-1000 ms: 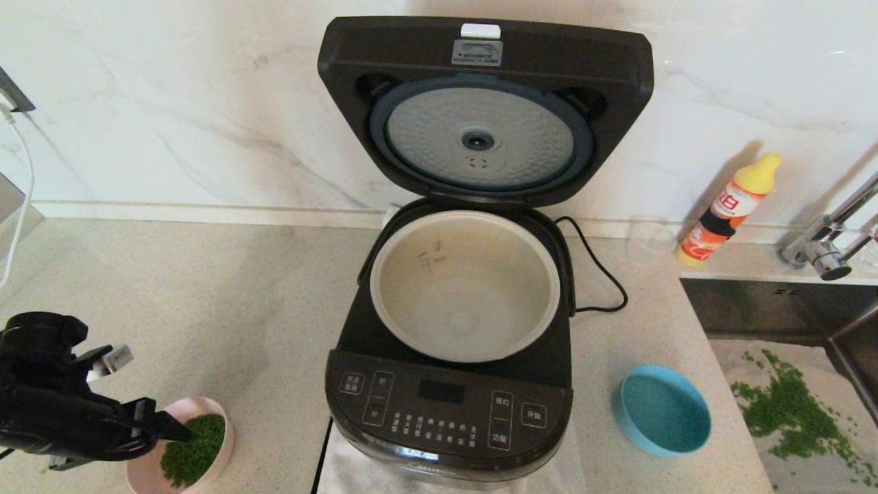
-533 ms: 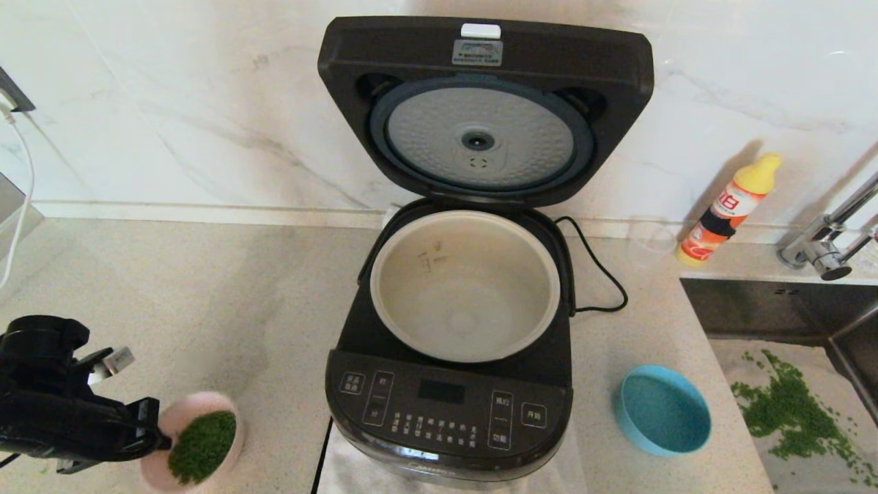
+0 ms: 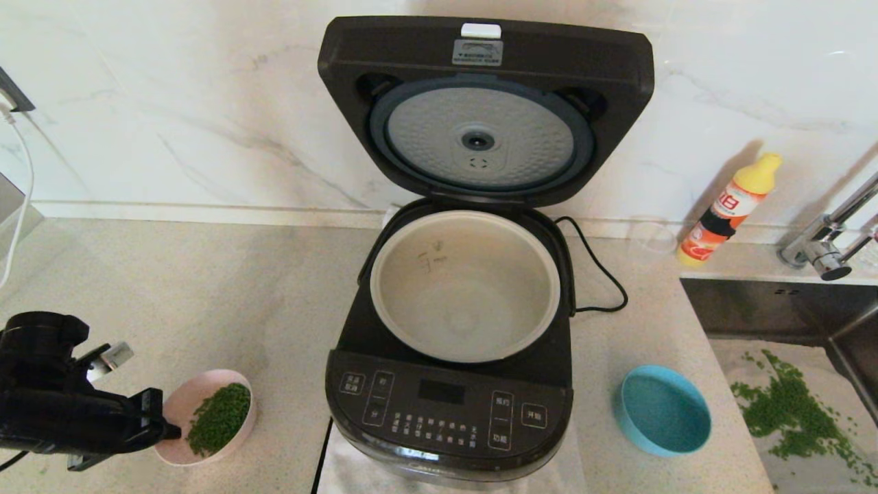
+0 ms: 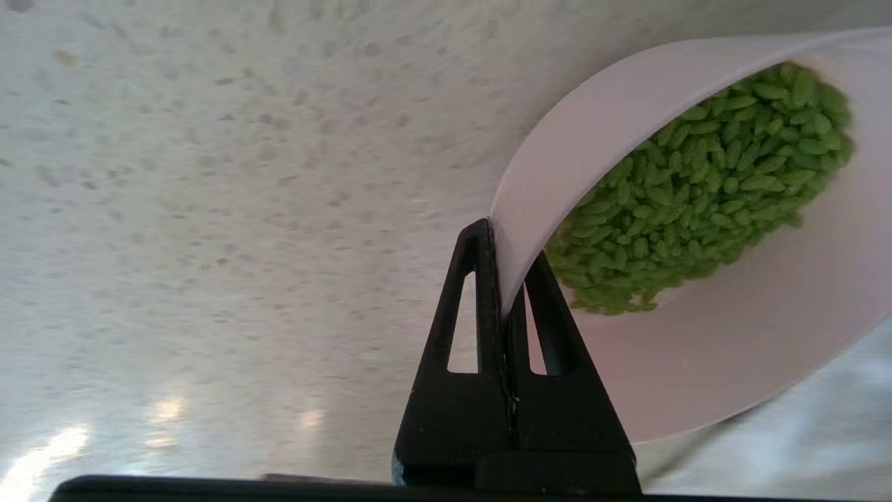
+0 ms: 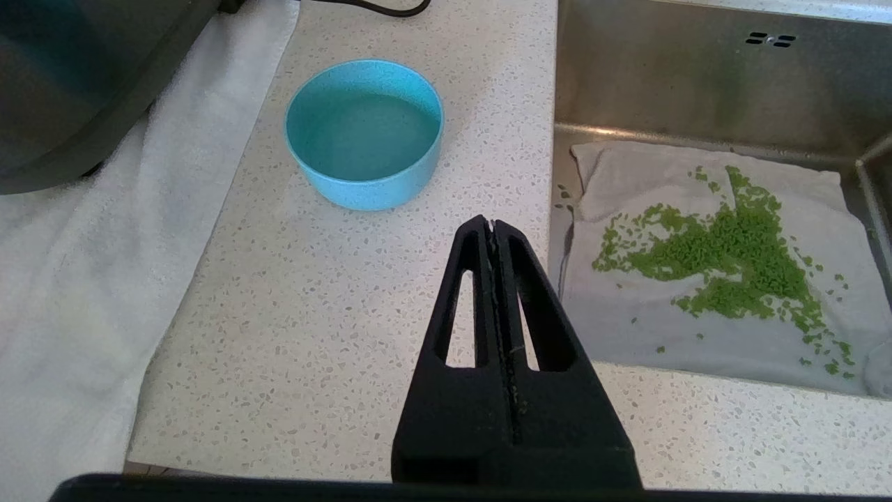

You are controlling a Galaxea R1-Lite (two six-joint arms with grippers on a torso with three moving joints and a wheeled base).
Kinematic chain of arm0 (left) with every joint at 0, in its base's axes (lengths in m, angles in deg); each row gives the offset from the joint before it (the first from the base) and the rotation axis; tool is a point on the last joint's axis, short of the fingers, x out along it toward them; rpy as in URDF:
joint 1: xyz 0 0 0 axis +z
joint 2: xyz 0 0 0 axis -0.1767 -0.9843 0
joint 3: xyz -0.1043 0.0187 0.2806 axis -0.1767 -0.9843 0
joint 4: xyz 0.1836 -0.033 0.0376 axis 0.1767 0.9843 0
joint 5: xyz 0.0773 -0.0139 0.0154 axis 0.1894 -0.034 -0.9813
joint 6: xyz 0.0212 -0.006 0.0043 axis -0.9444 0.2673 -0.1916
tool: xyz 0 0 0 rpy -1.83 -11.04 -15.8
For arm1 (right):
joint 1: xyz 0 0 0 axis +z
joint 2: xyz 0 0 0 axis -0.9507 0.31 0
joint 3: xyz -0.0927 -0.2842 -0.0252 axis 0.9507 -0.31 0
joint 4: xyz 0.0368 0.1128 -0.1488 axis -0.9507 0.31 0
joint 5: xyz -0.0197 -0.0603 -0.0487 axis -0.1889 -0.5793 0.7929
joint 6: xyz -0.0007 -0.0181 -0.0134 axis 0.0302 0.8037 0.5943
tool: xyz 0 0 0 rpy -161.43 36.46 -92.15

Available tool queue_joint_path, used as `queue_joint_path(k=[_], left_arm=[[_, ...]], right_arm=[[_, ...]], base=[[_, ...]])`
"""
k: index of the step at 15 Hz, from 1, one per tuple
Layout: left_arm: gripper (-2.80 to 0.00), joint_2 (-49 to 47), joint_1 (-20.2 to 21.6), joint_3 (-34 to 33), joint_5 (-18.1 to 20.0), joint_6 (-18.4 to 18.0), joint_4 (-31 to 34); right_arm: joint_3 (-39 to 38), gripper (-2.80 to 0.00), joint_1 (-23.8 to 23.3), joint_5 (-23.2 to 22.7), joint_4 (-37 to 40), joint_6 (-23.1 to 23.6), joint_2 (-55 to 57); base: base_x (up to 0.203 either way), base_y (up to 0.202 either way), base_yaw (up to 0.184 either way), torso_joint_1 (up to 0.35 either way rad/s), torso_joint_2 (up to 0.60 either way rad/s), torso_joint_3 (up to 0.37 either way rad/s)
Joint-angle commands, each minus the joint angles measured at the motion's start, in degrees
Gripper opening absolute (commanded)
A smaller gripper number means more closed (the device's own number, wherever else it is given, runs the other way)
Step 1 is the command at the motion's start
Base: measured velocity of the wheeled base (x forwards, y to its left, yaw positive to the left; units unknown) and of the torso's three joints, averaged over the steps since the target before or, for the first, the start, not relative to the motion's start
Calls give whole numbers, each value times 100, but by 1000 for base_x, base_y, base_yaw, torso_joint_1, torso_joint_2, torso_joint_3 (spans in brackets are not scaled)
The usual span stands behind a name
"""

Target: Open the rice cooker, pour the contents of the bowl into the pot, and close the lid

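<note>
Head view, left gripper (image 3: 168,431) clamped on pink bowl (image 3: 180,401) rim, tilted, green grains (image 3: 219,417) inside, cooker lid (image 3: 617,82) up, pot (image 3: 480,288) empty, blue bowl (image 3: 662,410) empty at right, right gripper (image 5: 493,226) clenched on nothing

The left claw (image 3: 168,431) gripped the rim of the bowl (image 3: 180,403), low at the counter's (image 3: 206,302) near left. To its right the cooker (image 3: 446,405) stood as a tall wall, touching nothing. Beyond that front panel the pot (image 3: 465,285) lay open from above, with the raised lid (image 3: 485,110) blocking only its far side. Ahead of the claw bare counter ran to the wall. Far right, past the cooker, sat a blue bowl (image 3: 662,409), a bottle (image 3: 728,209) and the sink (image 3: 789,384).
</note>
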Motion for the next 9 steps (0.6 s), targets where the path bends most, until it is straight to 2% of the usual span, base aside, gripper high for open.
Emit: queue_joint_path(k=[1,3,5,9], left_arm=[[-280,384,-34,216,157,474,56],[-280,765,-180,451,169,733,221],[-280,1206,-439,996,180,848,910],[-280,1778,-1315,2307,188,1169,2144]], right_arm=[[1,-280,-2,-3,3,1,9],[1,-280,-2,-3,10,1,1],[1,-280,-2,-3,3,1,9],[1,-280,-2,-3,3,-2,6]], base=[[0,0,0,0,0,0],[0,0,0,0,0,0],[0,0,0,0,0,0],[0,0,0,0,0,0]])
